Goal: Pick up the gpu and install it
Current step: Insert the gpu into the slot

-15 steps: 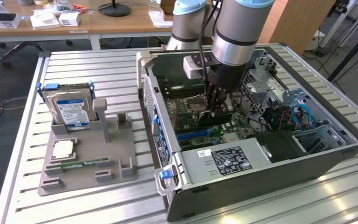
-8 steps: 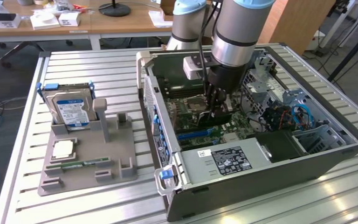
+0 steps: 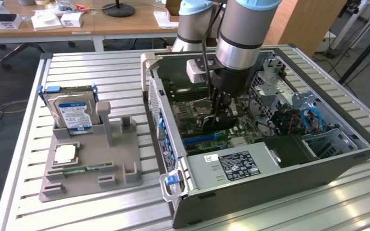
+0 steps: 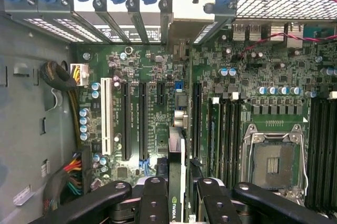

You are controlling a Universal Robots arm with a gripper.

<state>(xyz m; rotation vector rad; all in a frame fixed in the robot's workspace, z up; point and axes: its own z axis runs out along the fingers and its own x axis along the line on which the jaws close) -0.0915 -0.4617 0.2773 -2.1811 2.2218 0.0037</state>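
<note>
My gripper (image 3: 223, 109) reaches down into the open computer case (image 3: 339, 159), over the green motherboard (image 4: 263, 76). It is shut on the gpu (image 4: 179, 153), a thin dark card that I see edge-on between the black fingers (image 4: 154, 197) in the wrist view. The card's metal bracket end (image 4: 187, 16) points towards the row of blue slot clips at the case wall. The card hangs upright just above the long expansion slots (image 4: 126, 118), close to the board. In the exterior view the gpu (image 3: 215, 122) is a dark strip below the fingers.
The empty CPU socket (image 4: 276, 163) and memory slots lie beside the card. A power supply (image 3: 233, 163) fills the case's near end, with cables (image 3: 310, 118) at the exterior view's right. On the grey holder (image 3: 88, 159) stand a hard drive (image 3: 73, 110), a processor (image 3: 65, 154) and a green memory stick (image 3: 82, 169).
</note>
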